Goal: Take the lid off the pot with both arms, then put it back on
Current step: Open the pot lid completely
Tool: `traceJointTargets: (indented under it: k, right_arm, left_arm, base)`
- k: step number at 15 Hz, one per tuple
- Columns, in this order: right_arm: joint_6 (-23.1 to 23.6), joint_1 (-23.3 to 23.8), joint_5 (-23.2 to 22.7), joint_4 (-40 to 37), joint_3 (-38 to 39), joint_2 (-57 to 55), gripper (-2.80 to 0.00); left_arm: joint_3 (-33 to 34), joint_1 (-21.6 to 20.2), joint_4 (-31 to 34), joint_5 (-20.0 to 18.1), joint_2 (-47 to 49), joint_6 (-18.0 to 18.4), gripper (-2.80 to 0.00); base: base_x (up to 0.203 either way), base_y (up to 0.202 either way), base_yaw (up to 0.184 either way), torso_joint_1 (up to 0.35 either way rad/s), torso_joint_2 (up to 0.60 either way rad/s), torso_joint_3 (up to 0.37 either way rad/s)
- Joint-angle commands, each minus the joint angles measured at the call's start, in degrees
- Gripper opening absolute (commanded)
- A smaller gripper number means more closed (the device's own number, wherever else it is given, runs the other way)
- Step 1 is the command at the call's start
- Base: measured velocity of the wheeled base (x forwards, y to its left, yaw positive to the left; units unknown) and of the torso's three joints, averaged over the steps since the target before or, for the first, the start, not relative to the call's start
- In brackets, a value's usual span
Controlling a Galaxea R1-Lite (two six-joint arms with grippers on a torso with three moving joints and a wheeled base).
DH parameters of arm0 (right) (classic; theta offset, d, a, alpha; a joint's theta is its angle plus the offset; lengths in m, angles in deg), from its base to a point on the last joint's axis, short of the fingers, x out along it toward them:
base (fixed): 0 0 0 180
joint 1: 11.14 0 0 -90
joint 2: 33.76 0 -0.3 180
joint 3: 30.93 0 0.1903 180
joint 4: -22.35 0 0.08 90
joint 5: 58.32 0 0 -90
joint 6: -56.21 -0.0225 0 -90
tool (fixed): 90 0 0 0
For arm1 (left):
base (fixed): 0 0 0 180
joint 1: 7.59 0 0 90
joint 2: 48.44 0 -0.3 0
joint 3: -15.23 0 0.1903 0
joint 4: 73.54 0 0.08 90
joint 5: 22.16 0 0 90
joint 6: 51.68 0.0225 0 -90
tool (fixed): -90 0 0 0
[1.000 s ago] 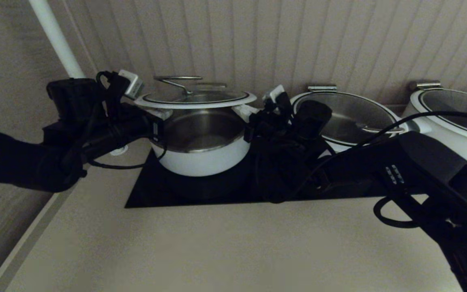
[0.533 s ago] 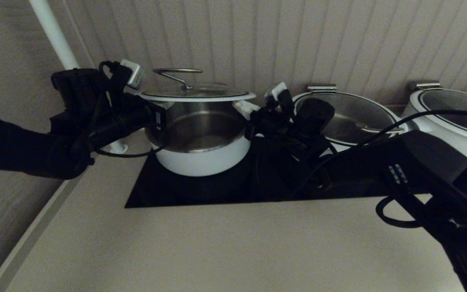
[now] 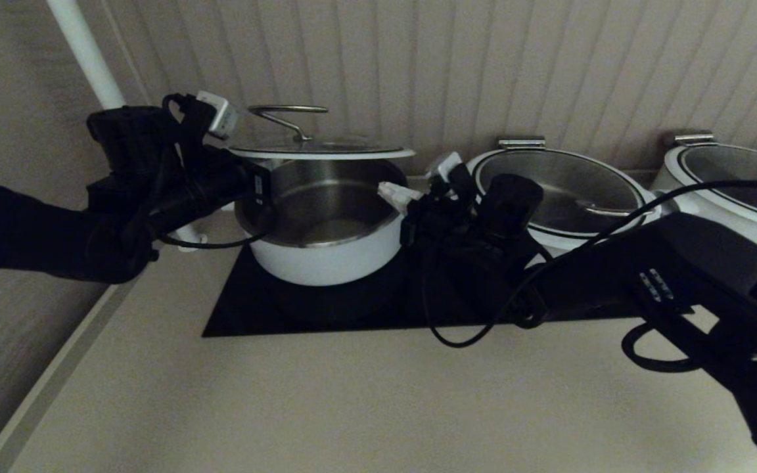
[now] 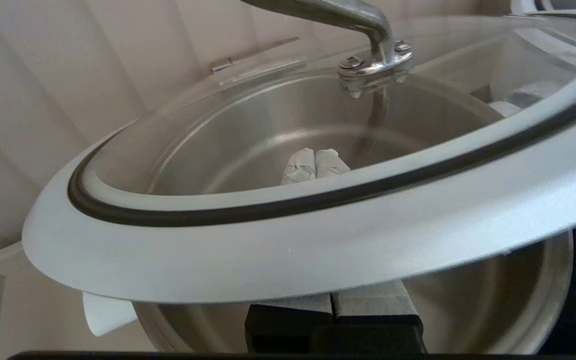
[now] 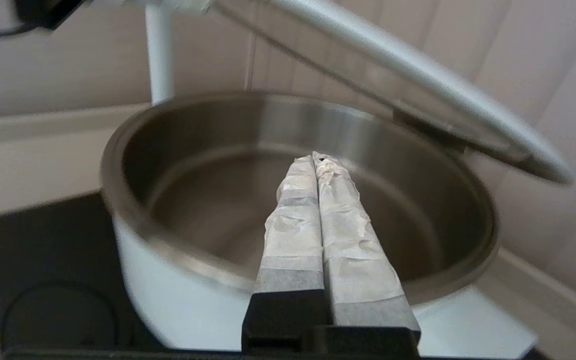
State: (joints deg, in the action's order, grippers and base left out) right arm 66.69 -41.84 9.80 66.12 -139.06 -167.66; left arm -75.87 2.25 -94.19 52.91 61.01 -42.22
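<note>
lid up, half the job done

the lid [image 3: 321, 152] hangs above the pot [image 3: 324, 226] on the black hob. left claw [image 4: 314, 166] reaches under its left rim, fingers pressed together, holding it up; right claw [image 5: 318, 165], fingers together and empty, sits lower at the pot's right rim. putting it back remains.

Lid [image 3: 321, 151] raised above open white pot [image 3: 326, 253].
</note>
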Motion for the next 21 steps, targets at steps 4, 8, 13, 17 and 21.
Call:
traceJointTargets:
  k: [4,8,13,17,21]
  right_arm:
    - [1.6,0.0,-0.2,0.4,8.4,5.0,-2.8]
    - [2.4,0.0,-0.2,0.4,16.5,11.3,-2.8]
    - [3.6,0.1,0.1,0.5,27.1,20.3,-2.8]
    - [3.7,0.1,1.0,5.1,36.5,26.1,-2.8]
    - [3.7,0.1,1.6,5.7,42.8,33.2,-2.8]
  left_arm:
    - [-0.6,0.0,-0.3,0.0,0.5,0.0,-2.8]
    - [-1.6,0.0,-0.3,0.0,0.6,-0.1,-2.8]
    - [-3.5,0.0,-0.3,0.1,0.7,-0.1,-2.8]
    - [-3.8,0.1,-0.3,0.3,0.7,0.0,-2.8]
    - [-4.1,0.1,-0.4,0.3,0.8,-0.1,-2.8]
  base:
    - [0.0,0.0,0.0,0.0,0.0,0.0]
    - [0.0,0.0,0.0,0.0,0.0,0.0]
    - [0.0,0.0,0.0,0.0,0.0,0.0]
    - [0.0,0.0,0.0,0.0,0.0,0.0]
    - [0.0,0.0,0.0,0.0,0.0,0.0]
